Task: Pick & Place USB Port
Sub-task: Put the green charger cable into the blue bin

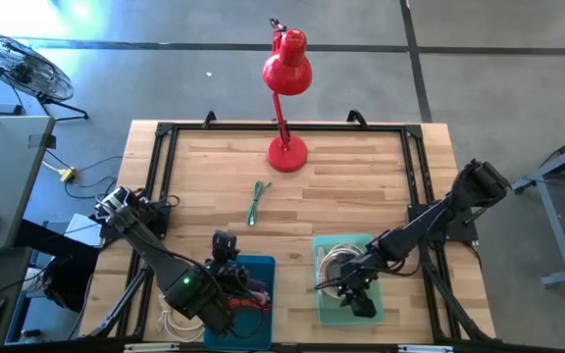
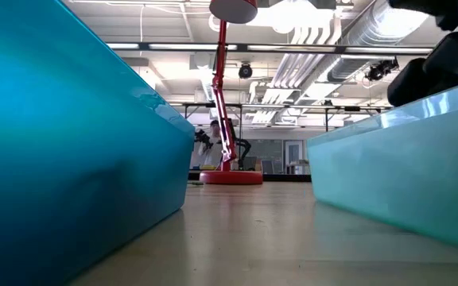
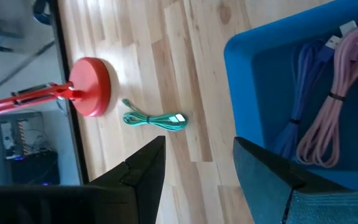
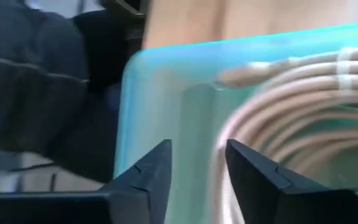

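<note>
A green USB cable (image 1: 256, 201) lies bundled on the wooden table, between the red lamp and the bins; the left wrist view shows it (image 3: 155, 120) too. My left gripper (image 1: 226, 245) hovers open over the far rim of the blue bin (image 1: 263, 263), which holds purple, pink and orange cables (image 3: 328, 99). My right gripper (image 1: 356, 297) is open and low inside the light teal bin (image 1: 333, 241), right by a coiled beige cable (image 4: 291, 87). A strand of that coil runs down between its fingers (image 4: 197, 165).
A red desk lamp (image 1: 285, 98) stands at the table's far middle, base (image 2: 230, 177) on the wood. A black frame (image 1: 160, 167) edges the table. The blue bin wall (image 2: 54, 159) and teal bin wall (image 2: 404, 183) flank a bare wooden strip. A white cable (image 1: 177, 321) lies left of the blue bin.
</note>
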